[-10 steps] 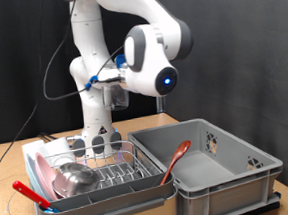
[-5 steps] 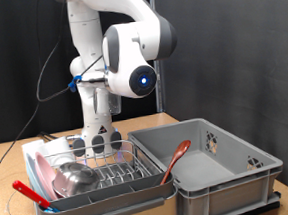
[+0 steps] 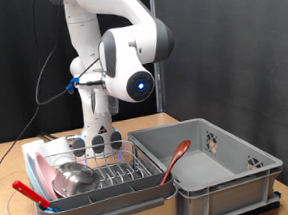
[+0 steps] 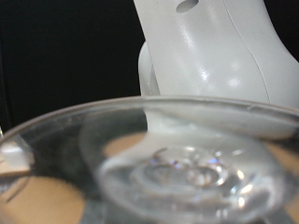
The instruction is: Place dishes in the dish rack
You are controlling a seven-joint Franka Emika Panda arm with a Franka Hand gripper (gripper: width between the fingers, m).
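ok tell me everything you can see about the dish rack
The dish rack is a rectangular chrome wire frame with upright prongs on a pale beige tray base, with grey utensil cups along its near side. It sits flat on the table, close beside the grey plastic tub on the exterior view's right. A pink plate leans inside it, a shiny steel bowl rests among the prongs, and a red utensil lies across its near corner.
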